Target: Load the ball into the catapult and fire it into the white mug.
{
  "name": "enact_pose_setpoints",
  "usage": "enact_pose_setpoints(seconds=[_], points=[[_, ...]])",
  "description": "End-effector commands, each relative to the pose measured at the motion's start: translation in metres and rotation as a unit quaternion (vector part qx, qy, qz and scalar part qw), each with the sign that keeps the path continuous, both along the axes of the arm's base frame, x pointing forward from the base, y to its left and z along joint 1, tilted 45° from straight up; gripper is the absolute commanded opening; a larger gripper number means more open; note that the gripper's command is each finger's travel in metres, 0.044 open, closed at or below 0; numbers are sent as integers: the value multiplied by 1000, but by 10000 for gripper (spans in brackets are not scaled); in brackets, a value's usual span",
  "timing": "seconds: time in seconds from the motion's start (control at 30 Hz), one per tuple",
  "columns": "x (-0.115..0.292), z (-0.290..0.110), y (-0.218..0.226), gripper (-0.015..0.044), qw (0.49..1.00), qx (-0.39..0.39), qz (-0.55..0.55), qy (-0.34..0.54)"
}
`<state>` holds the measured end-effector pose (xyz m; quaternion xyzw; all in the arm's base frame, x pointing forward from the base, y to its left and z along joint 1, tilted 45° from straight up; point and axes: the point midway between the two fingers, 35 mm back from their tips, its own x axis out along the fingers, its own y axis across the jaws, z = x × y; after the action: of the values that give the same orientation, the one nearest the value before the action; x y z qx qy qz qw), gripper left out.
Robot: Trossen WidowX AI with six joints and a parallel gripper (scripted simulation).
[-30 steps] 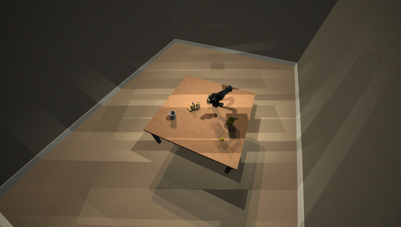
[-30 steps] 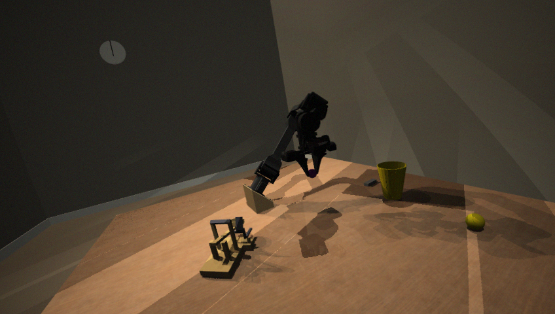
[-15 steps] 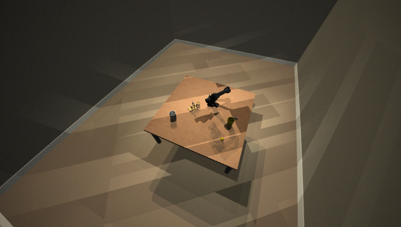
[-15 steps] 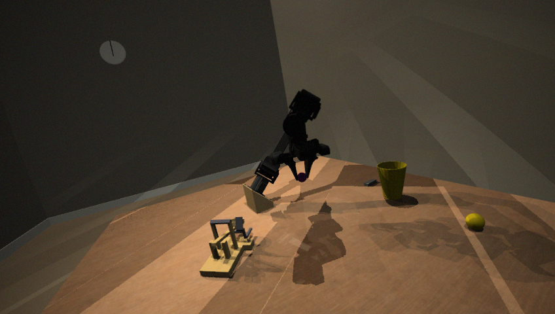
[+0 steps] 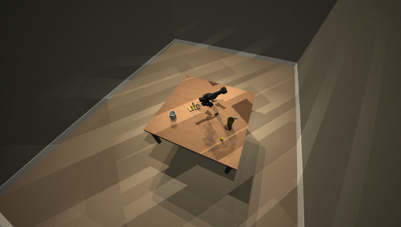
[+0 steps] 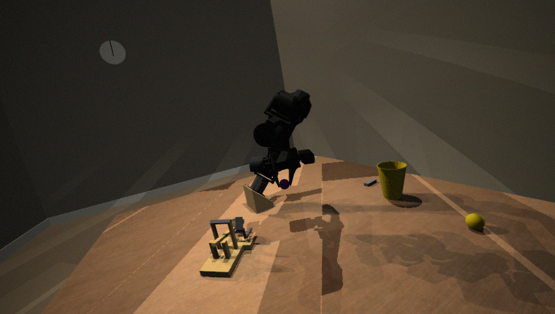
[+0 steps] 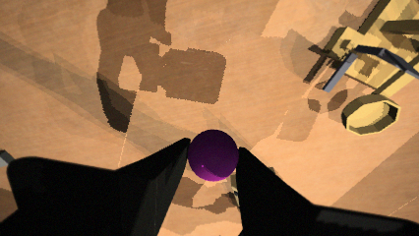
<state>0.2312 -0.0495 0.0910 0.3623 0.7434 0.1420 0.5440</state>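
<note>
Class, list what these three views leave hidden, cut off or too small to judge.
1. White mug: top view only, too small to see inside; outside the exterior and wrist frames.
2. Catapult: cut off by the wrist frame's top right edge.
3. Purple ball: its sides are covered by the hand's dark fingers.
4. Small grey block: exterior view, too small to identify.

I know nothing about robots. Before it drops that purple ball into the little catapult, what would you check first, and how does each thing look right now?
1. Purple ball clamped in the gripper: ok.
2. Ball lifted off the table: ok.
3. Catapult's cup in the wrist view, nothing in it: ok.
4. Gripper above the cup: not ok; the cup lies off to the side.
5. Catapult aimed at the white mug: cannot tell.
6. Yellow cup and yellow ball out of the way: ok.
</note>
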Motion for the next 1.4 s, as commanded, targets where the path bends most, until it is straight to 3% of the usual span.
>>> enact_pose_setpoints(seconds=[0.0, 0.93, 1.37], points=[[0, -17, -16, 0, 1000, 0, -6, 21], [-44, -126, -85, 0, 988, 52, -31, 143], [-57, -151, -83, 0, 985, 67, -31, 157]])
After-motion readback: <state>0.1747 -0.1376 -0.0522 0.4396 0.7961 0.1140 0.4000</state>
